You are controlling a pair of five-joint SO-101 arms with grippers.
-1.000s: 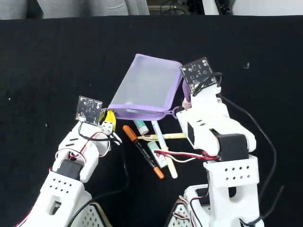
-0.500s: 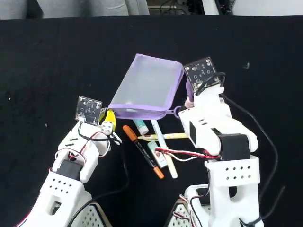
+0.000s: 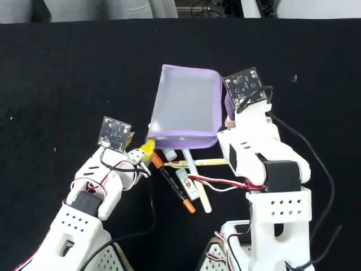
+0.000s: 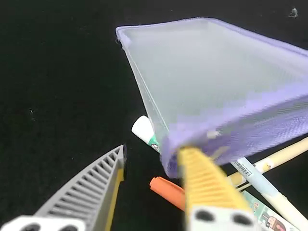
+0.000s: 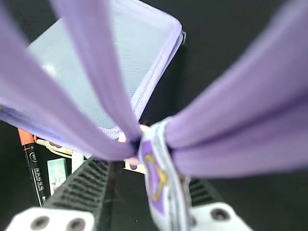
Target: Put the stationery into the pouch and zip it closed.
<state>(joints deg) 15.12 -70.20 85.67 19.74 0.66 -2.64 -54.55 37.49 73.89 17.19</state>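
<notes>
Rotation of the purple mesh pouch (image 3: 186, 107) from slanted to nearly square-on. Advance of the left hand (image 3: 148, 149), inward, right up to the pouch's near corner, beside the orange marker's (image 3: 171, 182) tip.

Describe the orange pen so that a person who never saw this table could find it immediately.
On the black table, find the purple pouch between the two white arms. A heap of pens lies at its edge nearer the arm bases, and the orange pen is outermost on the side of the left arm. It alone has a dark barrel with orange ends; its neighbours are pale.
</notes>
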